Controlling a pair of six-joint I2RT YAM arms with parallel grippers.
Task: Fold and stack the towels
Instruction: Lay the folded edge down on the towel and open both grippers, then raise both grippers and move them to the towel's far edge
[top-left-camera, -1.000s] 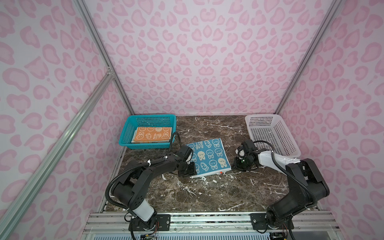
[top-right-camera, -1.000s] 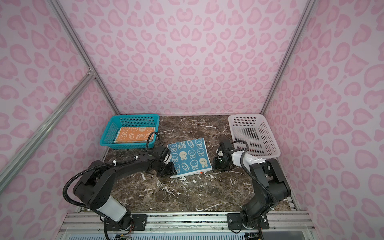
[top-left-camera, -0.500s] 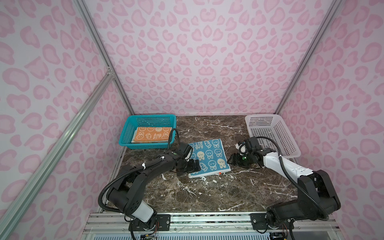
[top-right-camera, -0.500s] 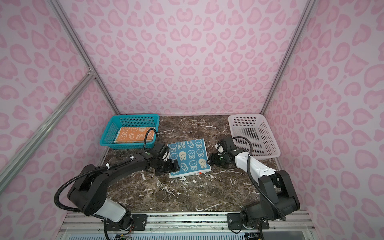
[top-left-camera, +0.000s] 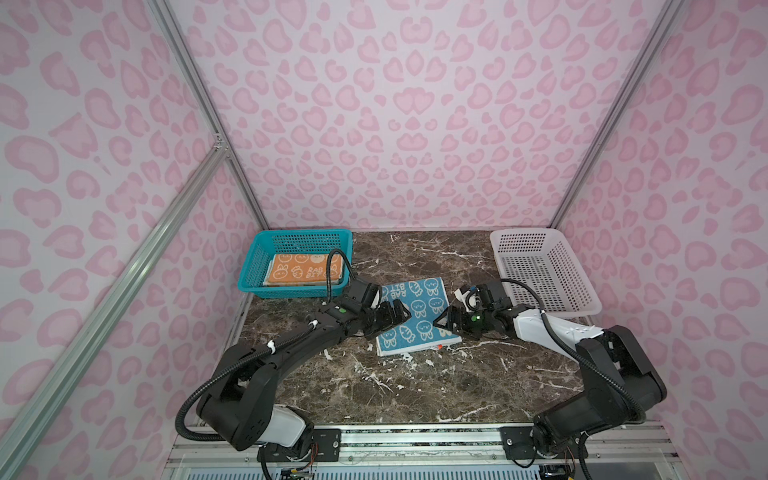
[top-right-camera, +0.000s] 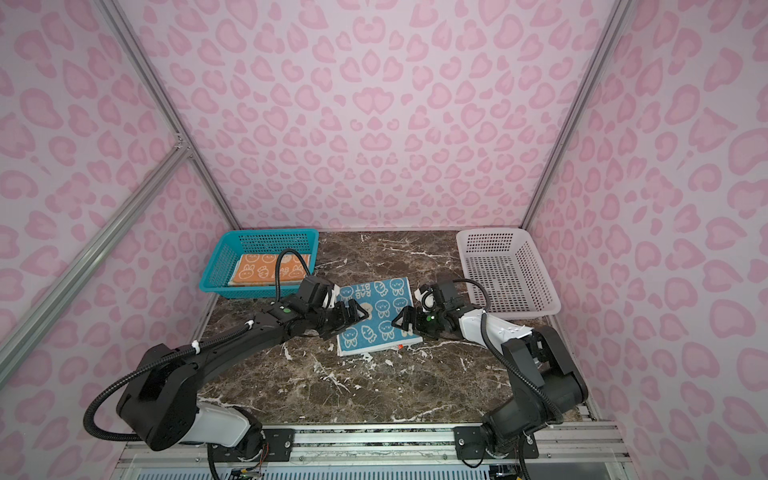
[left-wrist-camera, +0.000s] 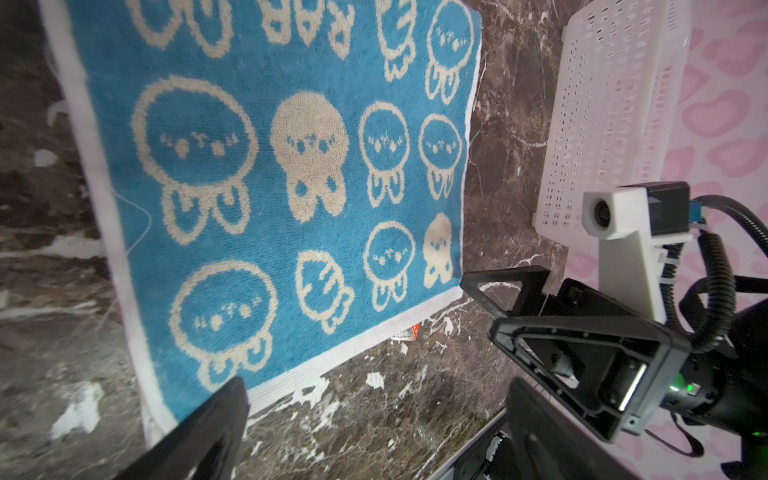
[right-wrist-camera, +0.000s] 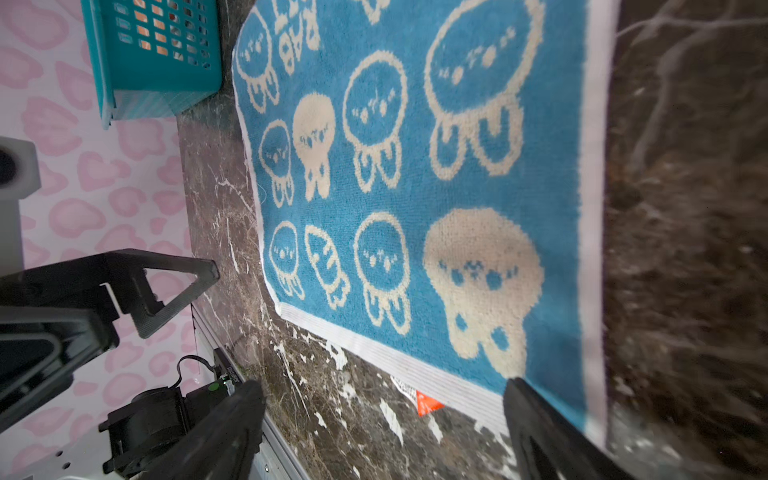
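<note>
With left fingers (top-left-camera: 404, 312) and right fingers (top-left-camera: 444, 321) spread empty, I judged the limp blue towel (top-left-camera: 417, 320) best pinched at its corners.

Blue towel (top-left-camera: 417, 313) folded over, orange towel (top-left-camera: 305, 270) in the basket (top-left-camera: 299, 235).
The blue one lies folded, cream rabbit faces up, slightly askew in the middle of my bench (top-left-camera: 415, 395); the orange one lies folded flat.

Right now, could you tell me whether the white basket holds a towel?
No, the white basket shows only its bare perforated floor in a top view, with no towel inside.
</note>
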